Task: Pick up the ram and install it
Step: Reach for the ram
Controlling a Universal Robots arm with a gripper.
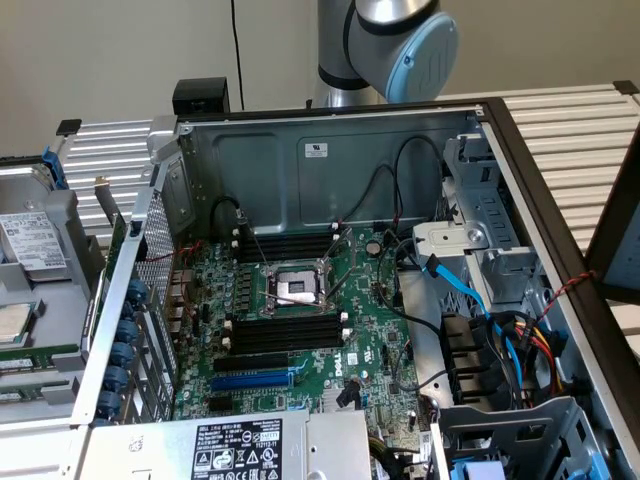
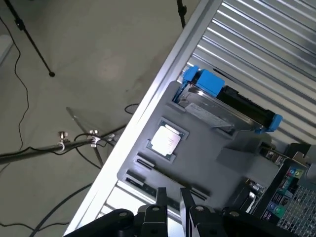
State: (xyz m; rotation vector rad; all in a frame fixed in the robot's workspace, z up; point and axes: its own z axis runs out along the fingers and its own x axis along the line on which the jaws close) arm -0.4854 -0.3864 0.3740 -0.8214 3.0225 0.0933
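Note:
My gripper (image 2: 172,193) hangs over a grey parts tray (image 2: 207,148) beside the computer case. Its two dark fingers (image 2: 160,202) stand a little apart, open, with nothing gripped between them. Narrow dark grooves (image 2: 143,162) run along the tray's near side, just ahead of the fingertips. At the exterior view's far left, a thin green strip (image 1: 35,352) lies in that tray; it looks like the ram seen edge-on, though I cannot tell for sure. The black memory slots (image 1: 285,335) on the green motherboard (image 1: 350,345) stand empty.
The tray also carries a silver processor chip (image 2: 165,140) and a hard drive in blue brackets (image 2: 222,98). The open case (image 1: 330,160) has tall metal walls, loose cables (image 1: 480,300) and a drive cage at the exterior view's right. The arm's elbow (image 1: 400,40) rises behind the case.

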